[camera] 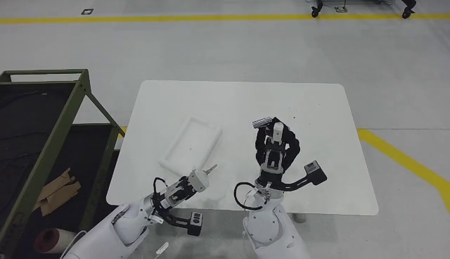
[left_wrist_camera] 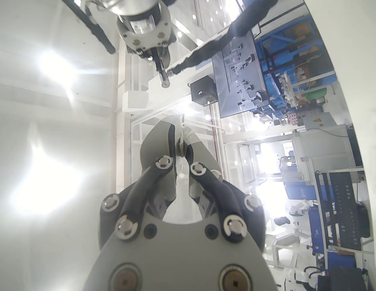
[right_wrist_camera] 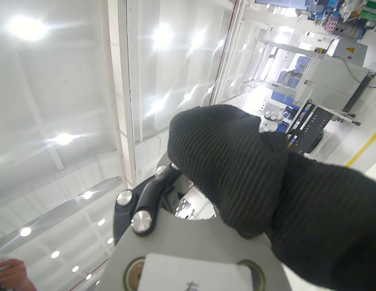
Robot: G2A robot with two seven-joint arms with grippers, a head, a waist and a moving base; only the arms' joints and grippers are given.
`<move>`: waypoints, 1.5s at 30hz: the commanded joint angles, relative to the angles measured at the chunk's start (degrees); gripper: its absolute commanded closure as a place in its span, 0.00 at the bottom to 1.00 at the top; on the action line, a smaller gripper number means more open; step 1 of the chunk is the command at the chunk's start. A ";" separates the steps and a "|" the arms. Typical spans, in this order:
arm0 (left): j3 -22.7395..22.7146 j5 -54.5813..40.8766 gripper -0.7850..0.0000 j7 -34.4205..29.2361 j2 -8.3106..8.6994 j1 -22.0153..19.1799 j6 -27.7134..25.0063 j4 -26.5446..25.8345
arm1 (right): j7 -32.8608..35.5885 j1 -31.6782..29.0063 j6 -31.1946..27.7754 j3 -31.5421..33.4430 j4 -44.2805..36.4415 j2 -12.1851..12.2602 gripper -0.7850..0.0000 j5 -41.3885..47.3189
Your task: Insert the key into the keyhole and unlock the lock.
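grey left gripper (left_wrist_camera: 181, 145): black linkage bars (left_wrist_camera: 151, 180), silver clipped pins (left_wrist_camera: 126, 227); black ribbed cable sleeve (right_wrist_camera: 236, 165); glossy white arm shells (camera: 126, 227).

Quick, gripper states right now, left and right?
Left gripper: closed on the key.
Right gripper: closed, apparently holding the lock.

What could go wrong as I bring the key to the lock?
The key is pinched only at the tips of the left gripper, so it may twist or slip on contact. A black sleeve blocks the right wrist view, so aligning with the lock at the right gripper would likely rest mostly on the top view.
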 commanded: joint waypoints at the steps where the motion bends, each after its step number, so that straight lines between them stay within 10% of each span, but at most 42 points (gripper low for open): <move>1: 1.15 0.00 1.00 -1.67 0.11 0.43 -0.01 -0.96 | 3.55 0.15 -1.10 1.11 -0.41 0.28 1.00 1.48; 22: -1.02 2.39 1.00 -2.97 0.17 0.34 -1.07 -1.93 | 5.12 -0.58 -1.55 0.72 -1.58 0.34 1.00 1.86; 28: -13.72 41.63 1.00 -21.01 1.75 7.17 -19.27 -10.68 | 4.10 -1.76 -1.14 2.95 -4.45 0.57 1.00 1.89; 35: -18.40 72.40 1.00 -31.24 2.66 14.10 -37.99 -16.13 | 4.05 -1.72 0.55 2.87 -5.31 0.36 1.00 4.69; 45: -20.41 76.79 1.00 -28.13 2.54 14.40 -45.00 -16.61 | 4.52 -2.42 -2.77 4.59 -7.36 0.87 1.00 -1.28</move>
